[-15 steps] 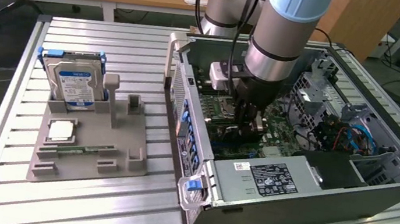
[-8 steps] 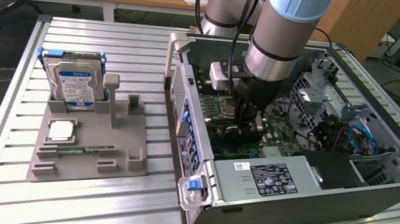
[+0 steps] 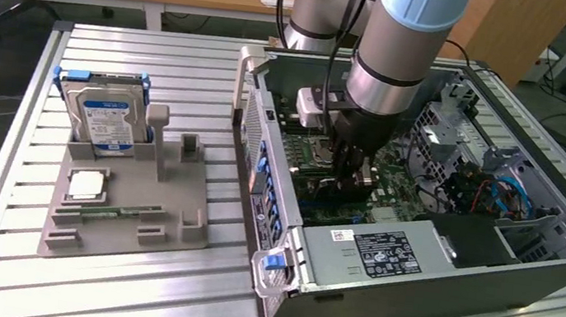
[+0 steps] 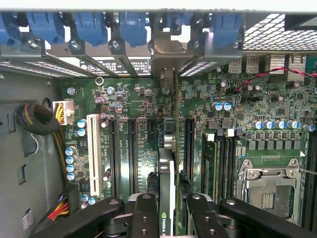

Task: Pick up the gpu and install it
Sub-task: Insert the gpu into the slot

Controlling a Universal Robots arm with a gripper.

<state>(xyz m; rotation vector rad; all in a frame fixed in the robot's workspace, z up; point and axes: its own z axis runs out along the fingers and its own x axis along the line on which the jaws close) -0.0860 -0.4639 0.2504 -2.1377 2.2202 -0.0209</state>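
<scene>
Deep inside the open grey computer case (image 3: 532,277), down over the green motherboard (image 4: 277,114). Black two-fingered tool (image 4: 168,210) clamped on the thin black-and-green gpu (image 4: 167,188), card held edge-on between the fingers (image 4: 143,215), directly below the wrist. Just gripped, then, over the long black slots (image 4: 132,153). Seating not confirmed. Silver hard drive with blue label (image 3: 108,119) left standing in the grey holder (image 3: 129,228) on the slatted bench (image 3: 129,303), well off to the side.

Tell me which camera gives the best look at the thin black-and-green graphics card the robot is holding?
The wrist view. The thin black-and-green graphics card stands edge-on between the tool's black fingers, above the green motherboard's slots. In the exterior view the card is a dark sliver under the arm, inside the open grey computer case.
</scene>
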